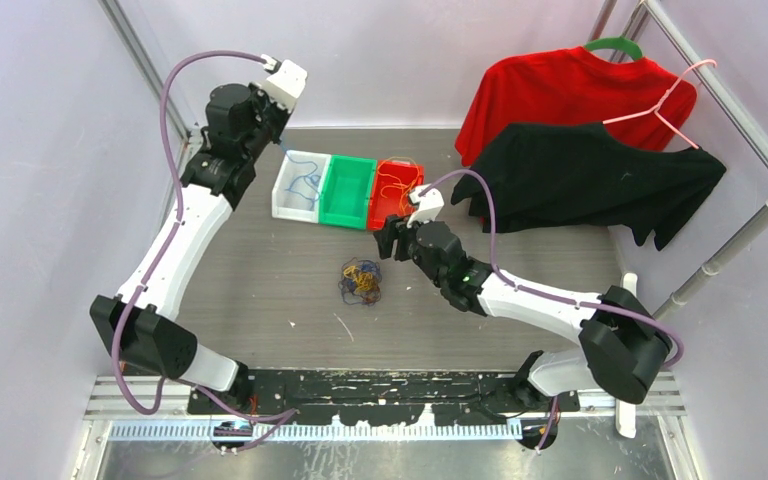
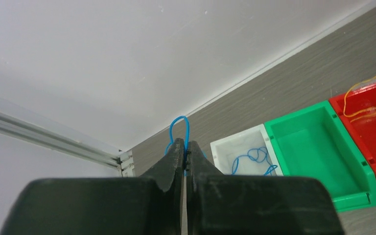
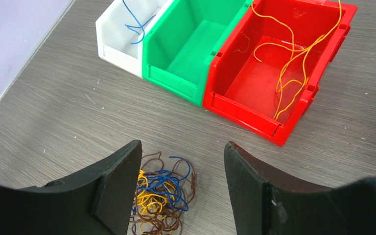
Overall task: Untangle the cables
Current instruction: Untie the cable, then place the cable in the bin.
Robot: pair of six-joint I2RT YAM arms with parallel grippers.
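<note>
A knot of blue, yellow and brown cables [image 3: 159,196] lies on the grey counter [image 3: 78,122], in front of a row of 3 bins. The right claw [image 3: 181,147] hangs above it with its jaws spread wide and nothing between them. In the right wrist view the knot sits low between the 2 fingers, partly hidden behind the left one. From overhead it lies just beside the claw, on the side nearer the arm bases, and apart from it.

At the far left of the row, the left claw [image 2: 185,144] is raised over the counter's back corner. Its jaws are pinched tight on 1 blue cable [image 2: 179,117], which loops up past the fingertips. The rest of that strand trails down into the white bin [image 3: 115,46], where it coils. The green bin [image 3: 176,81] stands in the middle. Orange cable [image 3: 279,93] sprawls in loose loops inside the red bin [image 3: 245,115], with 1 strand over its rim.
</note>
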